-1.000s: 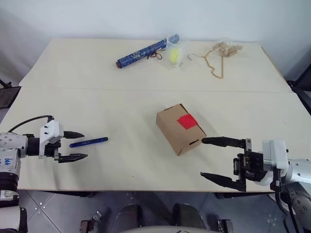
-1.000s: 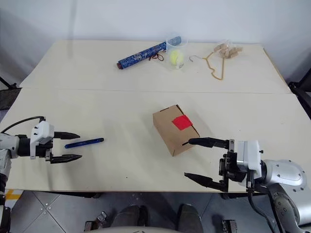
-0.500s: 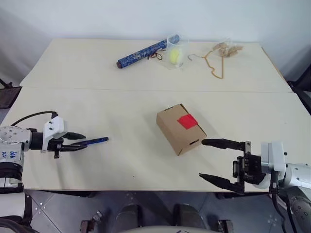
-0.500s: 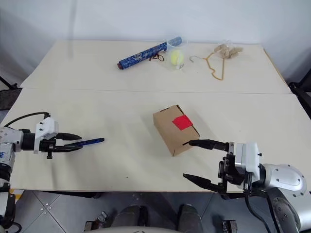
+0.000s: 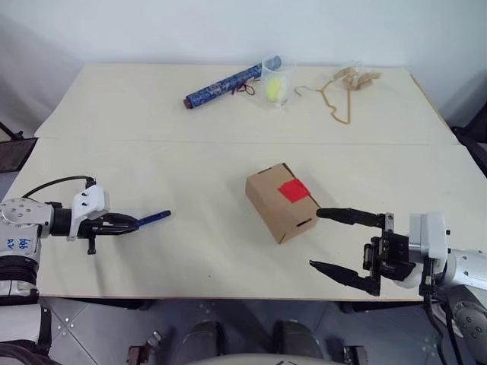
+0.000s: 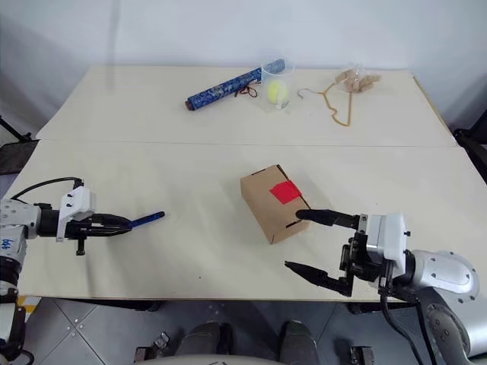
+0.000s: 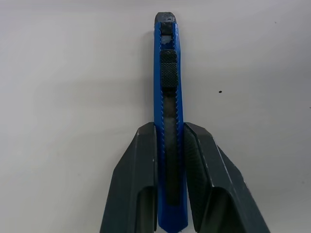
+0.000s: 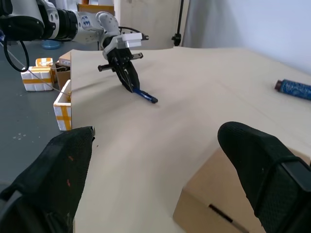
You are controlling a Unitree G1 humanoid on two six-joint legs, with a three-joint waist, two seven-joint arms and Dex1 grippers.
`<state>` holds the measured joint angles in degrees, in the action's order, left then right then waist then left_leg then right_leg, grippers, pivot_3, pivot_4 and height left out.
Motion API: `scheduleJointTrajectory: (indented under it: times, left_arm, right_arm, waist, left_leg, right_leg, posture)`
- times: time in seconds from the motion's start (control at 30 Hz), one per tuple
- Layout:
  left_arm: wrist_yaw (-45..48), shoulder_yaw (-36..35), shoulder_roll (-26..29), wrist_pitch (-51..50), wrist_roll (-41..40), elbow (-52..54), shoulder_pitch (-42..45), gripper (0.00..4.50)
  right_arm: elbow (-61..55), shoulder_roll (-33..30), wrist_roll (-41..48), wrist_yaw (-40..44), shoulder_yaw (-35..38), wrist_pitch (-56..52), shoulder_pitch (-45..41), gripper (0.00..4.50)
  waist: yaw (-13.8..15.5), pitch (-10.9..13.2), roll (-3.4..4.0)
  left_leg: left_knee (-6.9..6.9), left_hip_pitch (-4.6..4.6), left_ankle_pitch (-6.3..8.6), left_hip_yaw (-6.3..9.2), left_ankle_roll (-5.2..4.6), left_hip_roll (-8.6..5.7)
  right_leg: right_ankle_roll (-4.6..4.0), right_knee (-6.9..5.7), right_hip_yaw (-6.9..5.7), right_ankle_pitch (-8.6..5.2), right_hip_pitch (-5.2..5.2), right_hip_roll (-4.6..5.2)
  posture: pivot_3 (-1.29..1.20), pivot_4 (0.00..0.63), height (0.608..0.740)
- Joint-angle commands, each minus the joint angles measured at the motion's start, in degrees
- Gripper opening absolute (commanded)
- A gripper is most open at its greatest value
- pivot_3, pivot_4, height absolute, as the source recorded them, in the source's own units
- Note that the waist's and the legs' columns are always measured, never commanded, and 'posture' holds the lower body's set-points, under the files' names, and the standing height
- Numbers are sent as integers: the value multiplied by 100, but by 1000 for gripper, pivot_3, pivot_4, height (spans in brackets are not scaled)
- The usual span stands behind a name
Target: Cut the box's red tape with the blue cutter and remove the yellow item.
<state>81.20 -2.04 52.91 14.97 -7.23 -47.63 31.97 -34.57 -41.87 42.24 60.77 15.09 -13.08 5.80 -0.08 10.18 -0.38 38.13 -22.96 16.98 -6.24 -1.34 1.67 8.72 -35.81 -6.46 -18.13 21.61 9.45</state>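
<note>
Over on the left side of the surface [image 5: 190,251], the left gripper [image 5: 131,223] has its two fingers pinched onto the rear half of the blue cutter [image 5: 152,218]. The wrist view makes it pretty clear: both fingers [image 7: 138,184] sit flush against the cutter's sides, with the slider and front end sticking out ahead. The cutter looks like it's lying flat on the surface, not lifted yet, so I'd say this is the grab step of the job. Holding it by the back end makes sense, since that leaves the working tip free to reach the tape.

Near the middle sits the box [image 5: 280,201], closed, turned at an angle, with the red tape [image 5: 293,190] on its top face and a little slot cutout on the side facing the robot. No sign of the yellow item, presumably it's inside, so the cutting and pulling out are all to come.

The right gripper [image 5: 346,243] is parked just beside the box's near corner with its fingers spread wide, nothing between them. My guess is it's waiting there to steady the box once the cutter comes over.

At the far edge there's a dark-blue patterned roll [image 5: 232,78], a clear cup [image 5: 277,78] with a small yellow-green ball in it, and a wire hanger [image 5: 329,99], all well apart from the action.
</note>
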Motion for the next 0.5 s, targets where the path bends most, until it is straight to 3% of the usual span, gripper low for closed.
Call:
scheduleJointTrajectory:
  times: [0.03, 0.17, 0.37, 0.5]
  left_arm:
    - [47, 229, -88, -82, 199, 26, -256, 425]
    - [104, 106, -181, -297, -98, 628, -399, 425]
    - [225, 239, -150, -1432, -684, 3299, -1048, 425]
    - [-246, 427, -280, -2581, -792, 4519, -1184, 425]
  right_arm:
    - [-177, -24, 107, 1, -32, -6, -64, 4500]
    - [-159, -52, 152, -32, -54, -86, -130, 4500]
    - [-679, -263, 1109, -665, 102, -1093, 64, 4500]
    - [-901, -488, 1153, -808, 8, -1425, 169, 4500]
  waist:
    - [0, 0, 0]
    - [4, 0, 1]
    - [18, 6, -9]
    - [12, 12, -19]
  left_leg:
    - [0, 0, 0, 0, -1, 0]
    - [0, 0, 1, -2, -1, 0]
    - [5, -12, 4, 6, -6, -1]
    - [5, -14, 3, 8, -6, 0]
  right_leg:
    - [0, 0, 0, 0, 0, 0]
    - [0, 0, 1, 0, 0, 1]
    - [1, 5, -1, 1, 1, 6]
    - [1, 9, -1, 1, -1, 5]
  posture:
    - [0, 150, 740]
    - [0, 150, 740]
    - [0, 150, 740]
    - [0, 150, 740]
